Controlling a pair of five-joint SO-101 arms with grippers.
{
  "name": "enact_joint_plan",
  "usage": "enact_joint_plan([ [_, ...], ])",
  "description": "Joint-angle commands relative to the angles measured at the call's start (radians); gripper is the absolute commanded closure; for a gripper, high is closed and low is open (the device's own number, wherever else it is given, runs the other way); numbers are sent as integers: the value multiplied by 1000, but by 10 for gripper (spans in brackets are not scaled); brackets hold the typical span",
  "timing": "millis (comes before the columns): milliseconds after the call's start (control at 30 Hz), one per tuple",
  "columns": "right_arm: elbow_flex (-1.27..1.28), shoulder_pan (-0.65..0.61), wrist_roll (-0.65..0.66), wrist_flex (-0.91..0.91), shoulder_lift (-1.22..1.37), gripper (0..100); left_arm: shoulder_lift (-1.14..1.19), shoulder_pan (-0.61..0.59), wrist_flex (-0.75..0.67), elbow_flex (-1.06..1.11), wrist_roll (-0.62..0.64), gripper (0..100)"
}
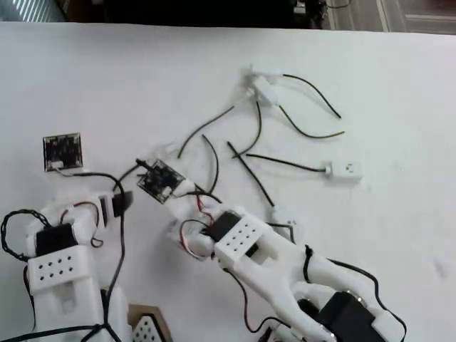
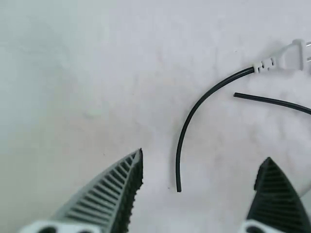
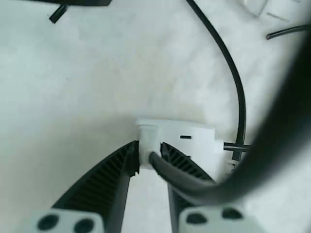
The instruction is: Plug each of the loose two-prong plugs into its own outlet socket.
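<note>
A: State of the right gripper?

B: Pinched tight on a white plug, one finger on each flank, the black cord trailing back between them. My guess is it is gripped by the sides so the prong end faces the socket block.

A: Plug seated?

B: Can't tell. The plug body touches the block's edge and the prongs are hidden. A dark slot shows on the block's face beside it.

A: And the left gripper?

B: Spread wide with nothing in it, hovering over the bare table. A cut cord end lies on the table between the fingertips. A spare plug lies flat at that cord's far end, prongs pointing away.

A: Why there?

B: Likely idle, clear of the right arm's work but near the next plug.

A: Anything else open?

B: In the high view a second socket lies well apart with nothing in it. The job looks partway done.
</note>
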Motion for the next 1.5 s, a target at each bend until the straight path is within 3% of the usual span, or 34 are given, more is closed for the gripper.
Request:
enact_joint_plan([
  [0, -44, -2, 17, -10, -1, 981, -18, -7, -18, -6, 3, 642],
  [400, -94, 1, 21, -5, 128, 980, -18, -7, -18, -5, 2, 639],
  [633, -143, -1, 11, 219, -88, 800, -22, -8, -11, -9, 2, 588],
  [900, -141, 7, 11, 367, -348, 795, -18, -7, -11, -5, 8, 578],
  [1000, -140, 48, 12, 407, -355, 794, -21, -4, -6, -5, -2, 578],
  [1267, -137, 312, -8, 430, -357, 794, -22, 48, 126, -12, -270, 573],
  [1367, -94, 395, -83, 366, -357, 794, -22, 71, 166, -11, -371, 573],
  [1467, -26, 433, -100, 272, -357, 795, -22, 143, 207, -9, -368, 573],
])
